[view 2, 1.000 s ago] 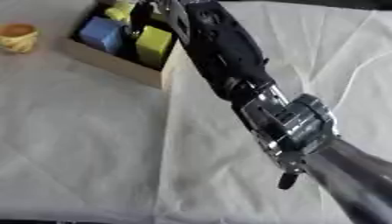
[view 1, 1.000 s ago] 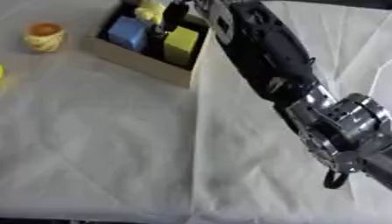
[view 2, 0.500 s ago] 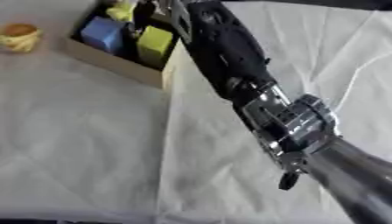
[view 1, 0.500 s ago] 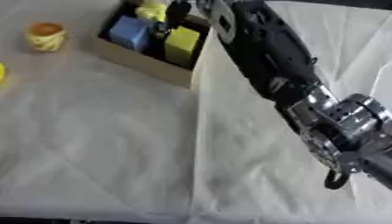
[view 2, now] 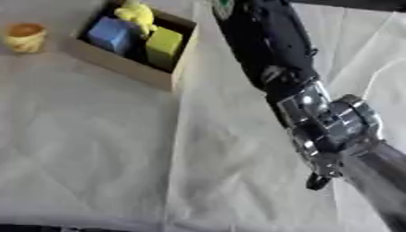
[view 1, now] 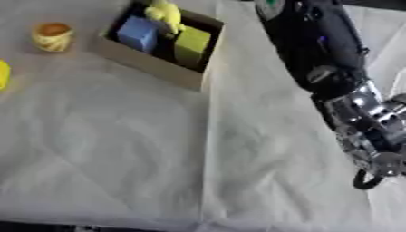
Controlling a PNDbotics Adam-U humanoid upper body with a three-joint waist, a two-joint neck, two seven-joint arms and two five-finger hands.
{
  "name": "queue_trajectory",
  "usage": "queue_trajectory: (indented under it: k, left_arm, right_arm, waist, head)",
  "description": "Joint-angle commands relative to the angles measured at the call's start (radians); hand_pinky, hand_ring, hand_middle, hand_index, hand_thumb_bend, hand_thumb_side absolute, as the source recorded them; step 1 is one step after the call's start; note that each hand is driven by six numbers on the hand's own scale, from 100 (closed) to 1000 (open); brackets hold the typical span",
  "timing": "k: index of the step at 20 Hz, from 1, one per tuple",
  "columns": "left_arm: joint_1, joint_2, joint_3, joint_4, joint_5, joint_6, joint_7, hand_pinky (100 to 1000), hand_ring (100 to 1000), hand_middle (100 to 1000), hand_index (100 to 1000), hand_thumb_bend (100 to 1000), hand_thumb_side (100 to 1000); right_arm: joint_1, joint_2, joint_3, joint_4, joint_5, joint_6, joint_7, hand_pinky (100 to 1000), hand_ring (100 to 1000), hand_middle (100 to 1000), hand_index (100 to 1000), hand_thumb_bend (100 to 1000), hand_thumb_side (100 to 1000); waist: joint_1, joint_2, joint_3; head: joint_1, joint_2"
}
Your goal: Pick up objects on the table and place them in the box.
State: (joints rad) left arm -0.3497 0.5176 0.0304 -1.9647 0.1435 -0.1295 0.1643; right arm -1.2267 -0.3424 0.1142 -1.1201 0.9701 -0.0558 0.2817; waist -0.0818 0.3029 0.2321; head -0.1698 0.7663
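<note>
Reaching past the picture's top edge, the right arm hides its hand. Box holds blue block, green block, yellow toy; cup stands beside. Only the left eye view shows a yellow thing left of the cup.

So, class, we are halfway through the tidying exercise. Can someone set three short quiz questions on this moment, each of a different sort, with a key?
1. Multiple choice: which thing stands outside the brown cardboard box?
A. the blue cube
B. the small orange-and-yellow cup
C. the yellow-green block

2. True or false: the yellow toy is already in the box.

3. Fill the gap: the black-and-silver robot arm comes into the picture from the lower ___ corner.

Key: 1 B; 2 true; 3 right.
</note>
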Motion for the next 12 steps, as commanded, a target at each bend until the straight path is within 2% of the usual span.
queue_trajectory:
  k: [1,5,10,12]
  left_arm:
    - [-0.033,0.112,0.005,0.016,-0.054,-0.002,-0.010,790,862,758,842,100,473]
    - [-0.066,0.223,-0.002,0.074,-0.122,0.013,0.002,794,863,761,845,100,421]
    - [-0.111,0.345,-0.033,0.174,-0.198,0.053,-0.020,806,869,768,863,100,340]
    - [-0.126,0.397,-0.054,0.223,-0.229,0.080,-0.049,814,885,784,889,125,339]
  right_arm:
    - [0.009,-0.096,-0.026,-0.105,-0.058,-0.010,-0.055,820,860,774,907,100,407]
    - [0.070,-0.174,-0.043,-0.216,-0.126,-0.010,-0.123,815,844,759,893,100,443]
    - [0.144,-0.247,-0.043,-0.338,-0.201,0.053,-0.197,811,835,750,882,100,436]
    - [0.170,-0.267,-0.038,-0.389,-0.233,0.084,-0.205,810,833,748,876,100,435]
  waist:
    - [0.028,-0.036,-0.007]
    - [0.031,-0.037,-0.022]
    - [0.033,-0.038,-0.036]
    - [0.034,-0.038,-0.039]
  head:
    - [0.000,0.004]
    - [0.001,0.004]
    - [0.024,0.004]
    - [0.032,0.004]
